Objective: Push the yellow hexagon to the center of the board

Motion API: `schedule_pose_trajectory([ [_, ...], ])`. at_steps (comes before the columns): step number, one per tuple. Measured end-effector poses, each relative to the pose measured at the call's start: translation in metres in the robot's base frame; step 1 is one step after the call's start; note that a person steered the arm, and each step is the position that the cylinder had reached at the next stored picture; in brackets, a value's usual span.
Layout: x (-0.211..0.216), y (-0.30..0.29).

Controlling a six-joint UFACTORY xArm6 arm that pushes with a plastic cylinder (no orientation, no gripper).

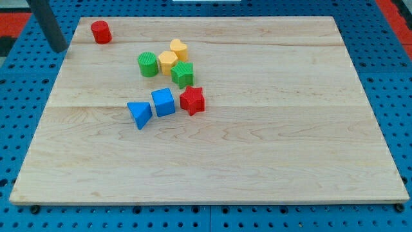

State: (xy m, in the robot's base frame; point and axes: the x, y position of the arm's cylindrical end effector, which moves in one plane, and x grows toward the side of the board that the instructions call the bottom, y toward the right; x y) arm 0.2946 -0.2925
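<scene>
**Rod at the top-left corner, yellow hexagon in the cluster well to its right**

My tip (59, 50) sits at the far top-left of the wooden board (257, 167), right at the board's left edge, touching no block. No jaws here to be apart or together (it's a plain dark rod), and nothing is held or pressed by it.

The yellow hexagon (168, 62) lies up and left of the board's middle, well apart from my tip, to the view's right and a bit lower. It's packed in a tight group: a second yellow block (179, 49) (shape hard to tell, rounded top w/ flat sides) is just above-right, touching or nearly so. A green cylinder (148, 64) is just beside its left. A green block (183, 74), ribbed, shape unclear, sits just below-right, touching or very close.

Lower group, near but apart from the hexagon:
- red star-shaped block (192, 100), just below the green ribbed one
- blue cube (163, 102), just left of the red star
- blue triangle (140, 114), left of the cube and slightly lower, almost touching it

A red cylinder (100, 31) stands alone near the board's top edge, btw my tip and the cluster; it's the block nearest my tip, to the tip's right and a little higher.

Board rests on a blue pegboard surface (19, 116).
</scene>
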Motion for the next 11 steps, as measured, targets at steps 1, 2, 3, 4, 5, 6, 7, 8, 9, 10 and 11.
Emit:
schedule_pose_trajectory([
  [1, -0.005, 0.026],
  [2, -0.008, 0.031],
  [3, -0.008, 0.034],
  [4, -0.004, 0.038],
  [5, -0.003, 0.067],
  [6, 0.011, 0.106],
  [7, 0.015, 0.159],
  [8, 0.022, 0.193],
  [9, 0.028, 0.237],
  [10, 0.033, 0.271],
  [11, 0.055, 0.338],
])
